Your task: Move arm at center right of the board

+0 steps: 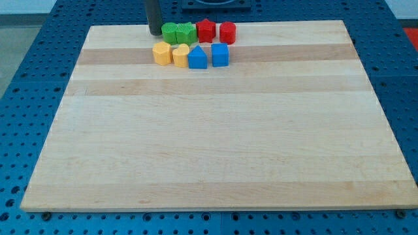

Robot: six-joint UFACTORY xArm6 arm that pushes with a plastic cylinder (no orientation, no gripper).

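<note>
My tip [155,32] rests on the wooden board [215,150] near its top edge, left of centre. It stands just left of a green round block [170,32], touching or nearly touching it. To the right in the same row sit a green star-like block [186,32], a red star-like block [206,30] and a red cylinder [227,32]. Below them lie a yellow hexagon block [161,53], a yellow block [181,55], a blue house-shaped block [197,57] and a blue cube [220,55].
The board lies on a blue perforated table [26,98]. A dark machine base [215,5] stands beyond the board's top edge.
</note>
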